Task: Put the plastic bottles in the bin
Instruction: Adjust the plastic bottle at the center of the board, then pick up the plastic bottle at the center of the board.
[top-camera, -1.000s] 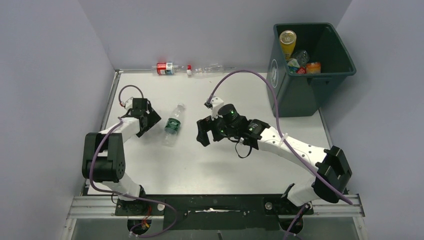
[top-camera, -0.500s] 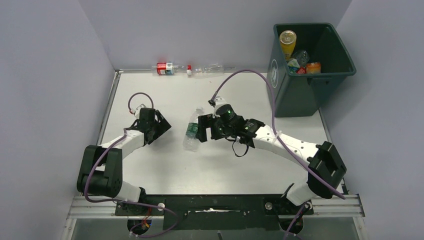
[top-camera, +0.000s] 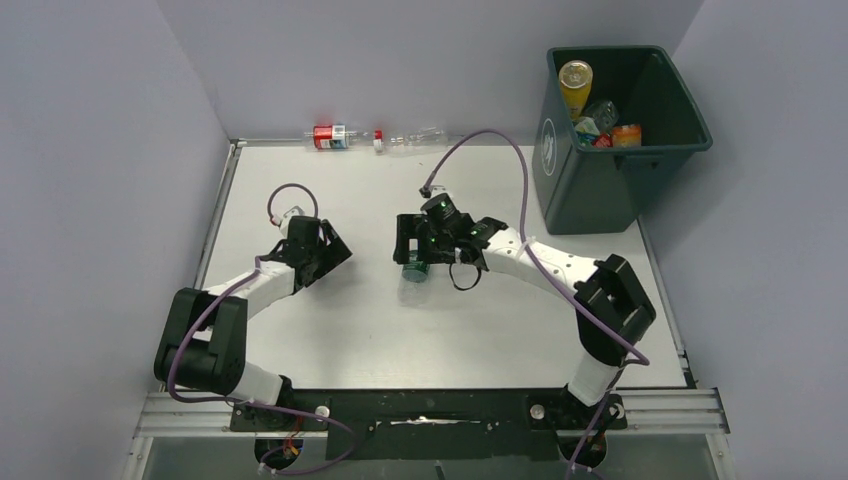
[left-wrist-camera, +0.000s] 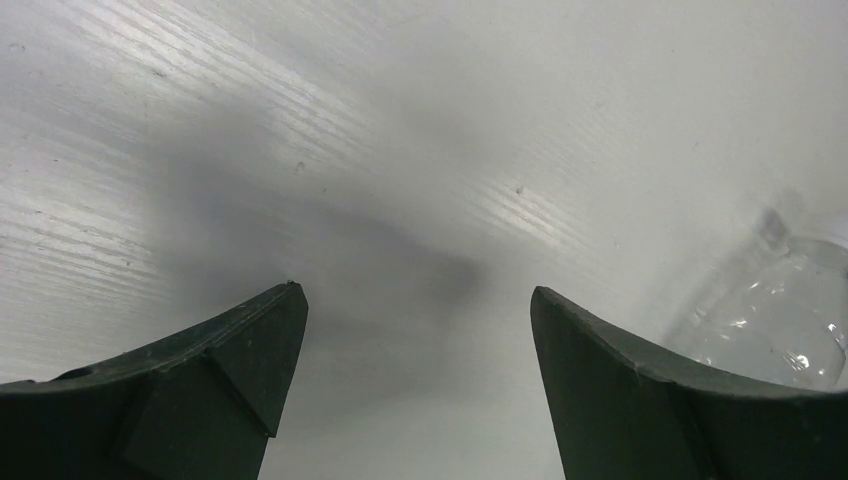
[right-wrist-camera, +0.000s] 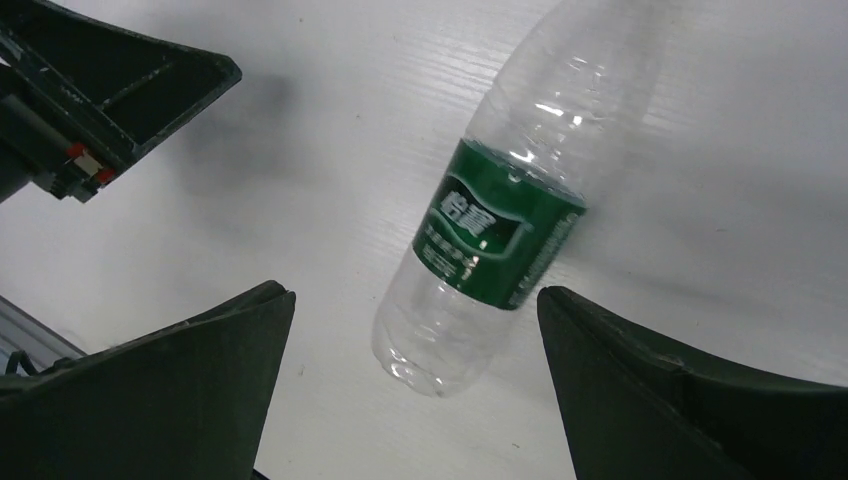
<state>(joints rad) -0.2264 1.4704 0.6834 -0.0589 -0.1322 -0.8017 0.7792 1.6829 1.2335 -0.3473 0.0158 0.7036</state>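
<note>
Mid-counter, with right gripper (right-wrist-camera: 415, 300) spread wide over the lying green-label bottle (right-wrist-camera: 490, 230) and left gripper (left-wrist-camera: 415, 290) gaping empty: best to straddle its middle squarely before clamping.

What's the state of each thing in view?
Green-label bottle: lying on the table, not gripped.
Right gripper: open, above that bottle.
Left gripper: open, empty.
Red-label bottle: lying at the table's far edge.
Clear bottle: lying beside it.
Bin: upright, holding several bottles.
</note>
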